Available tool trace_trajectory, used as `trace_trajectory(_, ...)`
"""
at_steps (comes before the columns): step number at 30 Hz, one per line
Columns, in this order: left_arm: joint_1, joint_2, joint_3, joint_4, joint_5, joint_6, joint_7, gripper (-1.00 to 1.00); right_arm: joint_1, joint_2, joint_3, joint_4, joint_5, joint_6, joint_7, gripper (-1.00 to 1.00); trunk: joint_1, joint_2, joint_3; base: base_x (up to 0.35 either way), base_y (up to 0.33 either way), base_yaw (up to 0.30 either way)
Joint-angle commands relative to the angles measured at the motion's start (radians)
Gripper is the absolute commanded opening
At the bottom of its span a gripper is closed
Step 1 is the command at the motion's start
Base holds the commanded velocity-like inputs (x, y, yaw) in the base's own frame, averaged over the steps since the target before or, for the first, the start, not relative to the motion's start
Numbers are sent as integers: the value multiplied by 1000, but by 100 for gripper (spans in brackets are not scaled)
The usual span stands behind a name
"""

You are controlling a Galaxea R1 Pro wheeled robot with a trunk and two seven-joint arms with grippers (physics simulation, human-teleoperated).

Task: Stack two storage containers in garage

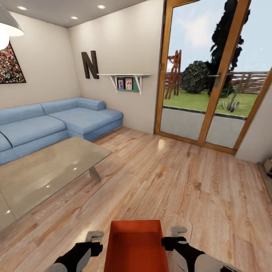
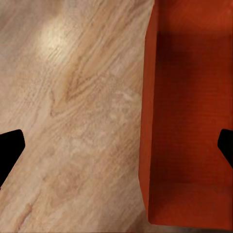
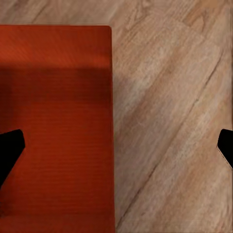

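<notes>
In the living room, one red-orange storage container (image 1: 136, 245) with an open top sits low in the head view, right in front of me on the light wood-plank floor (image 1: 170, 181). My left gripper (image 1: 99, 241) is open at the container's left wall, and my right gripper (image 1: 173, 236) is open at its right wall. Seen from the left wrist, the container (image 2: 189, 97) has its wall running between the spread fingers of the left gripper (image 2: 116, 148). From the right wrist, the container (image 3: 53, 121) likewise has its edge between the spread fingers of the right gripper (image 3: 116, 145).
A low beige table (image 1: 49, 170) stands to the left, with a blue corner sofa (image 1: 56, 124) behind it. Glazed wood-framed doors (image 1: 211, 75) fill the far right wall. A big "N" (image 1: 90, 64) and a small shelf (image 1: 124, 81) hang on the back wall.
</notes>
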Motion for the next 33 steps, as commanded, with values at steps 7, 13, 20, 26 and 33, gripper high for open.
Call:
trace_trajectory(7,-19,-12,-16,17,8,-7,6,100,-7,-1,3,0,-12,-33,-9,100,0,0,-1,0,0,0)
trace_trajectory(13,-20,-12,-14,19,13,-69,7,100,-7,1,2,-1,-12,-46,-9,100,0,0,-1,0,0,0)
trace_trajectory(20,-20,-13,-12,11,12,-78,6,100,-7,3,2,-6,-11,-46,-9,100,0,0,-1,0,0,0)
trace_trajectory(26,-20,-16,-15,2,9,-75,4,100,-7,3,4,-7,-8,-43,-9,100,0,0,-1,0,0,0)
trace_trajectory(33,-20,-24,-12,-4,11,-66,6,100,-7,0,4,-7,-7,-45,-9,100,0,0,-1,0,0,0)
